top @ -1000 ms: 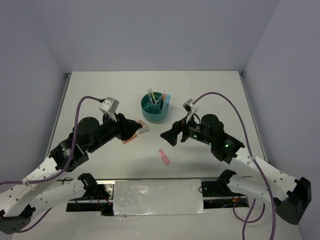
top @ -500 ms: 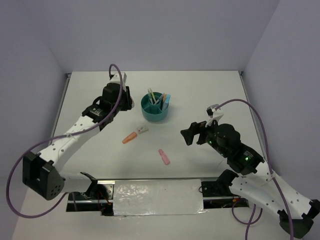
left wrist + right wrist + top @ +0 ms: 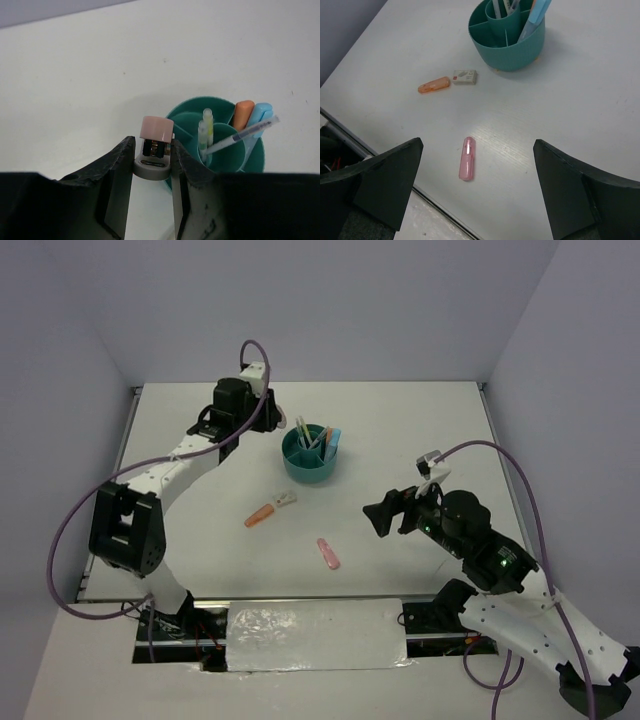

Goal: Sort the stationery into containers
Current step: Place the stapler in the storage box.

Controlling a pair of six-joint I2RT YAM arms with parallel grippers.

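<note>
In the left wrist view my left gripper (image 3: 153, 156) is shut on a small stapler (image 3: 155, 145) with a pink top and a grey base, held just left of the teal organizer (image 3: 223, 152). The organizer (image 3: 312, 458) holds pens, an orange item and blue items. In the top view the left gripper (image 3: 266, 430) hangs by the organizer's far left side. My right gripper (image 3: 381, 515) is open above the table, with a pink capsule (image 3: 467, 158) lying below and between its fingers. An orange cap (image 3: 434, 85) and a white eraser (image 3: 465, 76) lie loose in front of the organizer (image 3: 507, 47).
The table's near edge and a foil-covered strip (image 3: 315, 635) run below the pink capsule (image 3: 328, 553). The orange cap (image 3: 260, 515) and white eraser (image 3: 285, 500) lie side by side at mid-table. Walls close the table at the back and sides.
My left arm has swung from the orange cap and eraser up to the far left of the organizer, carrying the stapler. My right arm has pulled back to the right, still open.
</note>
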